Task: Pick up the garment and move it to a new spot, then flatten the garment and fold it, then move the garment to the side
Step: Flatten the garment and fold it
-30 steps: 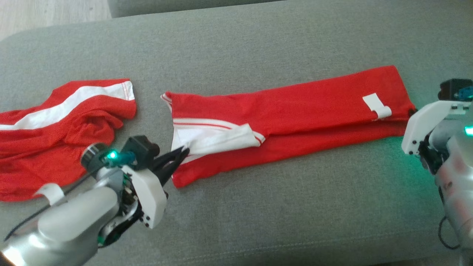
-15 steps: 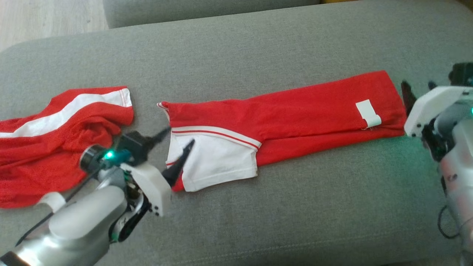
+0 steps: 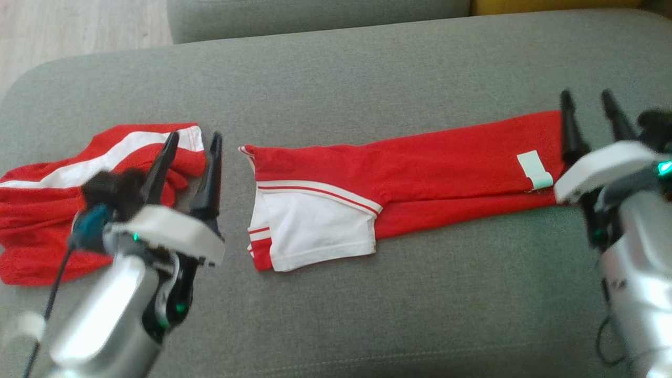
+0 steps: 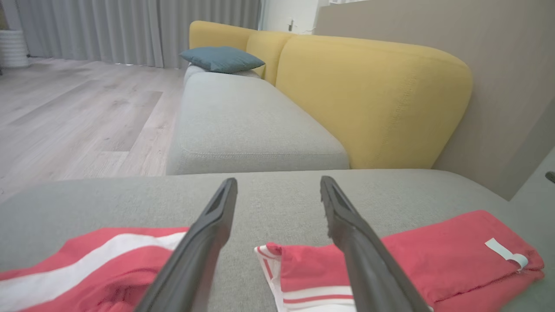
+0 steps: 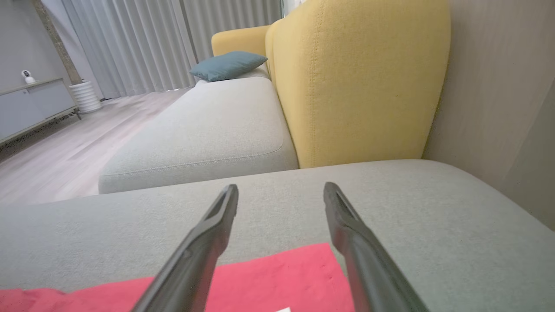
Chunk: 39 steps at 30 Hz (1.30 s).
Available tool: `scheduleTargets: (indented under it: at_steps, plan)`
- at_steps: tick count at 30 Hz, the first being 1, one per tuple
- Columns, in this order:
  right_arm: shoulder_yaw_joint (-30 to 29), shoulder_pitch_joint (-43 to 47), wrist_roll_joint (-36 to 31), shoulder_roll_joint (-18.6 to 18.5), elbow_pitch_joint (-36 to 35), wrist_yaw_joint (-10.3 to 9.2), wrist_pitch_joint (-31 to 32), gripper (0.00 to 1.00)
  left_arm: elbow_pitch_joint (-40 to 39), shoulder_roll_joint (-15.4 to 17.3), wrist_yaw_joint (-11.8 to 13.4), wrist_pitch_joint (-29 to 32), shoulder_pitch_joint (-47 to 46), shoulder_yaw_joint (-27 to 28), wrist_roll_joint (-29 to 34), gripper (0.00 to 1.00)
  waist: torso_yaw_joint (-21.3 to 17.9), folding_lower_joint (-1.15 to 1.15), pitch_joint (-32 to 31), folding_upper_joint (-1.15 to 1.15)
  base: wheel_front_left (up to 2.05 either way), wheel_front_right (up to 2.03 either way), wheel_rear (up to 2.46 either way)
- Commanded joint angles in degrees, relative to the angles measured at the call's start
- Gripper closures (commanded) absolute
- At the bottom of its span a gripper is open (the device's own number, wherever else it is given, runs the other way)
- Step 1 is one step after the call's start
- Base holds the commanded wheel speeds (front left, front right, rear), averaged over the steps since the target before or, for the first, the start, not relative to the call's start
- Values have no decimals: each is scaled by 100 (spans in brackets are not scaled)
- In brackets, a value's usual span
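Observation:
The garment [image 3: 420, 173] is red with a white panel and a white tag. It lies folded into a long strip across the middle of the grey sofa seat [image 3: 367, 315]. My left gripper [image 3: 194, 137] is open and empty, raised just left of the garment's white end, fingers pointing away from me. My right gripper [image 3: 586, 95] is open and empty at the garment's right end, near the tag. In the left wrist view the open left gripper [image 4: 278, 182] stands over the gap beside the garment [image 4: 433, 255]. The right wrist view has the open right gripper [image 5: 281, 187] above the garment's red edge [image 5: 282, 277].
A second red garment with a white stripe [image 3: 63, 210] lies crumpled at the seat's left end, behind my left gripper. A yellow backrest [image 4: 368, 99], another grey seat [image 4: 243, 125] with a teal pillow [image 4: 221, 58], and wooden floor [image 4: 65, 112] lie beyond.
Both grippers were shut on the garment's ends; they have opened, let go and lifted back. The white end now lies flat. The head camera has shifted slightly.

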Motion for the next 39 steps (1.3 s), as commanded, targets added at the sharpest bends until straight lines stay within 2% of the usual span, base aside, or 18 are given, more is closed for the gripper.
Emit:
scheduleTargets:
  at_steps: [1,2,3,5,9,13,20,26,39]
  plan:
    - [79,141,-71,87,-280,19,-177,0,-226,-39,-46,-51,48,579,216,0,29,0,-17,0,0,0,0]
    - [54,247,-105,123,-344,19,-245,0,-265,-172,-82,-51,215,788,333,0,42,0,-18,0,0,0,0]
    - [54,247,-105,123,-344,19,-245,0,-265,-172,-82,-51,215,788,333,0,42,0,-18,0,0,0,0]
    - [10,456,-199,201,-464,19,-353,0,-318,-456,-190,-51,525,1179,556,0,66,0,-13,0,0,0,0]
    - [-63,801,-399,366,-593,19,-435,0,-263,-951,-512,-52,1001,1744,964,0,86,0,20,0,0,0,0]
    - [-203,895,-567,426,-646,19,-394,0,-99,-1226,-901,-52,1131,2029,1354,0,121,0,130,0,0,0,0]
    - [-908,672,-714,456,-555,19,-195,0,142,-1511,-1363,-52,1002,2413,1795,0,162,0,375,0,0,0,0]
    - [-1729,334,-1006,478,-8,19,192,0,386,-1708,-1674,-52,846,2548,2086,0,236,0,632,0,0,0,0]
    - [-2479,-67,-1413,679,505,19,809,0,527,-1847,-1928,-52,705,2869,2344,0,227,0,989,0,0,0,0]
